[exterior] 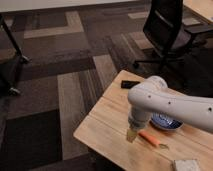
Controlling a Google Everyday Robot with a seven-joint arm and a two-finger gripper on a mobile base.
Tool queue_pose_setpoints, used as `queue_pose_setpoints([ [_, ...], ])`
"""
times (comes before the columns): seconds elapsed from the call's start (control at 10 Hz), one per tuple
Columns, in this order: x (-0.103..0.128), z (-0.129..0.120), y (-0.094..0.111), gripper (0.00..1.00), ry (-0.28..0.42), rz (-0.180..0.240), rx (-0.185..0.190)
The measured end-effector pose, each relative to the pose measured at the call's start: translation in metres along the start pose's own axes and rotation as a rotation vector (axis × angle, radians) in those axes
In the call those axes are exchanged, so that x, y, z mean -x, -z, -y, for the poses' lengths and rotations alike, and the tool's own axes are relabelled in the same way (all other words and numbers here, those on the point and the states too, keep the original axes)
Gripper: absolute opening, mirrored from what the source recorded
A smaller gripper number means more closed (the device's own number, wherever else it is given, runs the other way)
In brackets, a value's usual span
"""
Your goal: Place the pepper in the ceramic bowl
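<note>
I'm looking down at a light wooden table (107, 125) standing on a carpet (70, 95) of dark and tan blocks. A black office chair (167, 30) sits well beyond the end effector, and the corner of a second wooden surface (202, 7) shows behind the chair. Far off on the left of my view are the black legs of a stand (12, 47). The near corner and left edge of the table lie close to the end effector on its left. Past them there is only open carpet, so the free room is on that side. On the far side of the end effector, near the table's back edge, lies a small flat black object (131, 84). Nearer to me and to the right, a pale grey pad (186, 165) rests at the table's front. The white arm (170, 102) comes in from the right and bends down, so the end effector (132, 135) points at the tabletop. I can't tell whether it touches the wood. Its fingers are spread and pinch nothing. The pepper (149, 138) lies flat on the table just to the right of the end effector, very close, with its slim end pointing away. The ceramic bowl (167, 123) sits a little beyond the pepper, partly hidden by the arm.
</note>
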Motion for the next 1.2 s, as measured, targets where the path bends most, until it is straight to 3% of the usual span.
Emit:
queue_pose_setpoints([
  [0.1, -0.007, 0.008, -0.011, 0.65, 0.005, 0.027, 0.0],
  [0.4, -0.018, 0.021, -0.03, 0.65, 0.014, 0.041, -0.005],
  [0.7, -0.029, 0.033, -0.05, 0.65, 0.05, 0.009, -0.031],
  [1.2, -0.042, 0.045, -0.073, 0.65, 0.163, -0.048, -0.031],
])
